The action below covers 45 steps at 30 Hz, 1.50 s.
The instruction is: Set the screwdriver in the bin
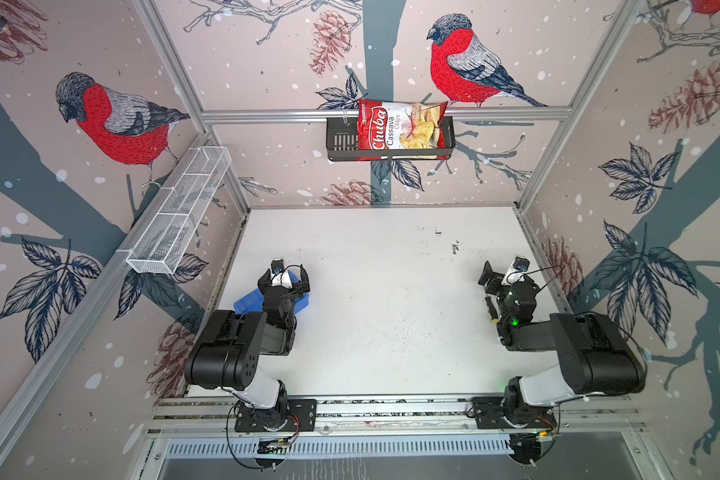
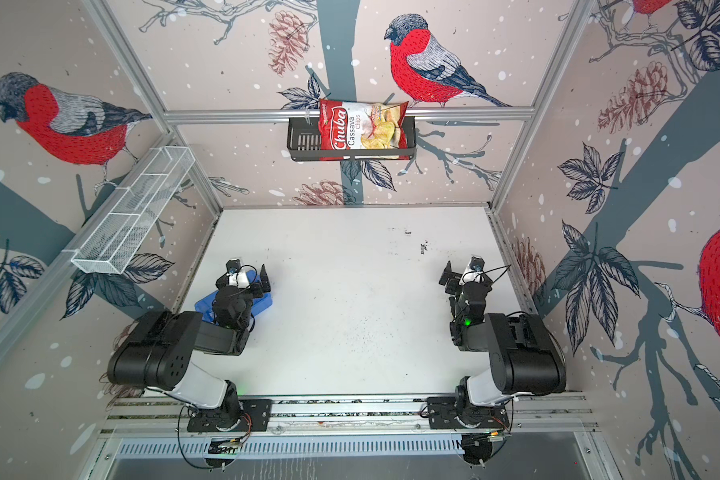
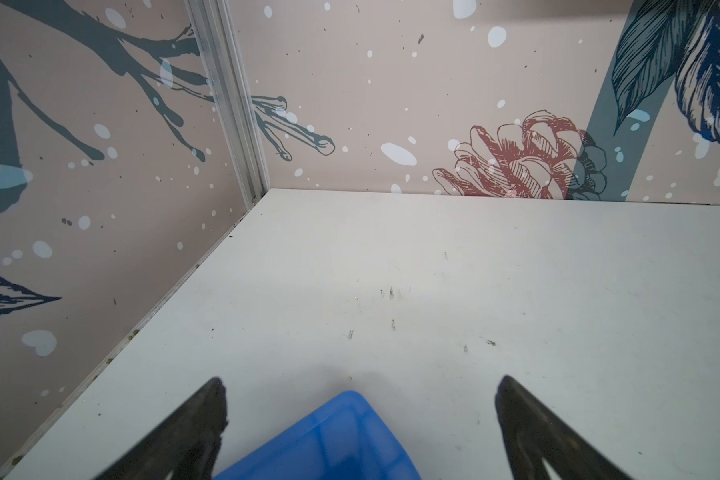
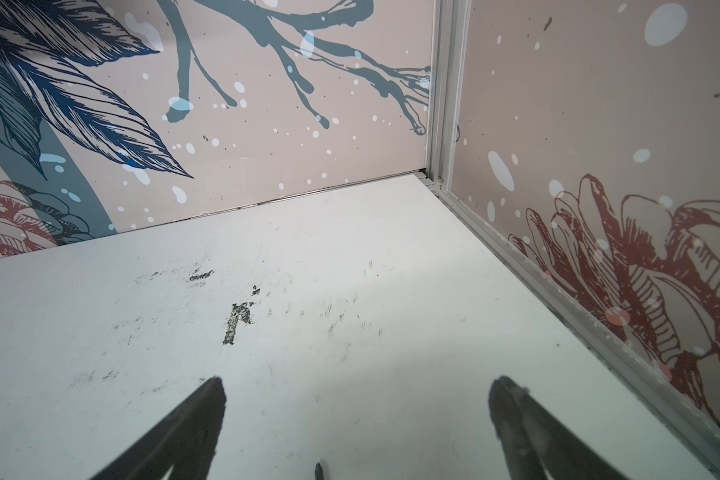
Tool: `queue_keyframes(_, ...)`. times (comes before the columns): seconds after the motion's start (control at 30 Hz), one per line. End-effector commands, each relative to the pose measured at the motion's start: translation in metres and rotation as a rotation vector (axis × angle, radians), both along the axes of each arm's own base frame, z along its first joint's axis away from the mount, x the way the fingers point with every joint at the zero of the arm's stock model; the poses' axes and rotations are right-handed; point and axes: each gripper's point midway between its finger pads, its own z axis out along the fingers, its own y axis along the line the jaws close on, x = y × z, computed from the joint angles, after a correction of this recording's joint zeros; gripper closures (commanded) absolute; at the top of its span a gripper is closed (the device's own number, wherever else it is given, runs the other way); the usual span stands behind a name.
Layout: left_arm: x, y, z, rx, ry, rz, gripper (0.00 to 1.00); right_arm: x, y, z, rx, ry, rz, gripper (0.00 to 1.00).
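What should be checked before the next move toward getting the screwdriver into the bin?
1. Right tool open and empty: ok.
2. Screwdriver found, lying on the table beside the right arm: ok.
3. Screwdriver between the right tool's fingers: not ok; only its tip shows in the right wrist view.
4. Bin unobstructed: not ok; the left arm hangs over it.
5. Bin contents: cannot tell.
6. Left tool open: ok.

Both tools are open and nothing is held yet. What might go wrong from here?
1. The screwdriver lies close under the right arm, and the right wrist view shows only its tip, so the right tool may miss it.
2. The left tool hangs over the bin, so a drop there may bump the left arm.
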Motion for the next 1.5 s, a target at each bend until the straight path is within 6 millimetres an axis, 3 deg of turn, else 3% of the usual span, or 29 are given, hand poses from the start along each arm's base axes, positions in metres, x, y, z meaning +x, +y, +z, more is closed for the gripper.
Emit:
queue_keyframes(0.0, -0.004, -0.001, 0.014, 0.034, -0.044, 0.016, 0.01, -0.001, -0.001, 0.009, 0.0, -0.006, -0.012, 0.01)
queue_keyframes(0.3, -0.003, -0.036, 0.044, 0.169, -0.044, -0.05, 0.01, -0.005, 0.003, 0.033, -0.007, -0.002, -0.006, 0.0)
queue_keyframes(0.4, -0.001, -0.056, 0.057, 0.216, -0.051, -0.106, 0.01, -0.007, 0.004, 0.05, -0.001, -0.014, -0.014, 0.01)
queue_keyframes(0.63, -0.007, -0.124, 0.083, 0.126, -0.112, -0.337, 0.01, -0.008, 0.019, 0.055, 0.057, 0.073, 0.025, 0.0)
queue_keyframes(0.8, -0.016, -0.171, 0.088, 0.09, -0.116, -0.47, 0.01, -0.009, 0.033, 0.056, 0.186, 0.126, 0.06, 0.0)
queue_keyframes(0.93, -0.027, -0.206, 0.089, 0.102, -0.102, -0.594, 0.01, -0.005, 0.051, 0.053, 0.257, 0.218, 0.135, 0.0)
queue_keyframes(1.0, -0.034, -0.224, 0.089, 0.109, -0.083, -0.678, 0.01, -0.002, 0.05, 0.05, 0.28, 0.256, 0.114, 0.0)
queue_keyframes(1.23, -0.061, -0.283, 0.084, 0.154, -0.09, -0.961, 0.01, -0.007, 0.022, 0.027, 0.291, 0.363, -0.076, 0.0)
queue_keyframes(1.47, -0.085, -0.332, 0.075, 0.114, -0.06, -1.192, 0.01, -0.017, 0.002, -0.007, 0.303, 0.495, -0.132, 0.01)
